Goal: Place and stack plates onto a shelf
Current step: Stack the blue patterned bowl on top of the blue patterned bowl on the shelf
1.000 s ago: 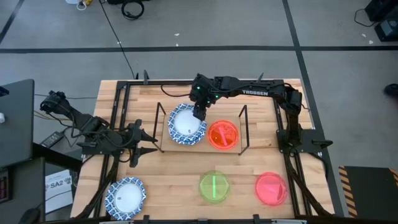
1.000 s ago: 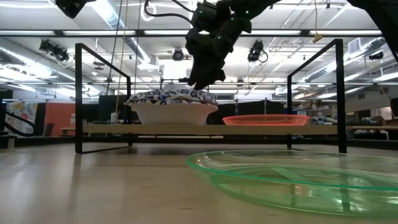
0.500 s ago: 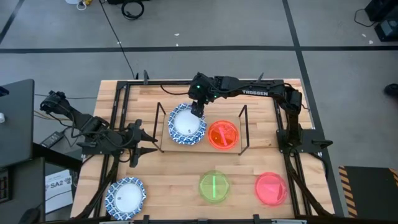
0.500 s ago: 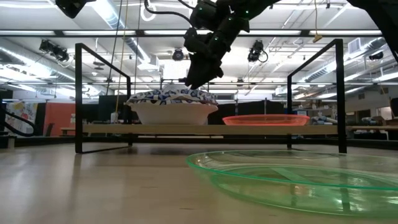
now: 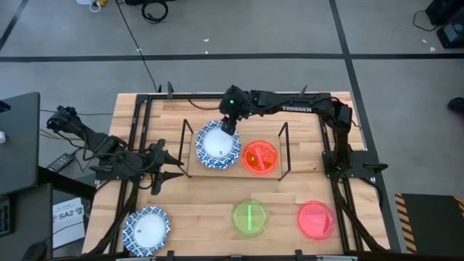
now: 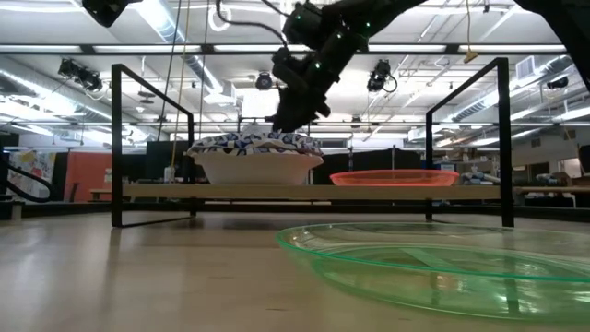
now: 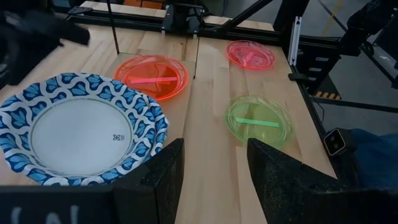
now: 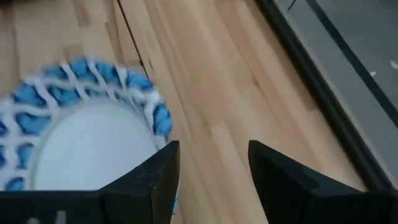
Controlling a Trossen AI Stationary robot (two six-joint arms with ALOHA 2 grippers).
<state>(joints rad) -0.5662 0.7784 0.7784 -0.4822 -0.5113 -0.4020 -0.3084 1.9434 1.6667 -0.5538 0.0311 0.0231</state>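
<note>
A stack of white plates with blue patterned rims (image 5: 216, 144) stands on the left part of the shelf (image 5: 235, 171), and an orange-red plate (image 5: 259, 156) lies on its right part. My right gripper (image 5: 229, 125) is open and empty just above the stack's far right rim; it also shows in the low view (image 6: 284, 118) and in its own wrist view (image 8: 208, 168). My left gripper (image 5: 176, 165) is open and empty, waiting left of the shelf. A green plate (image 5: 249, 217), a red-pink plate (image 5: 316, 220) and another blue-rimmed plate (image 5: 146, 230) lie on the table near its front edge.
Black wire-loop frames (image 5: 187, 148) (image 5: 284, 148) stand at the shelf's two short ends. The arms' black base frames run along the table's left and right sides. Bare wood lies between the shelf and the front row of plates.
My right gripper has drawn back a little toward the table's far edge, away from the blue-rimmed stack's rim. The plates have stayed where they were.
</note>
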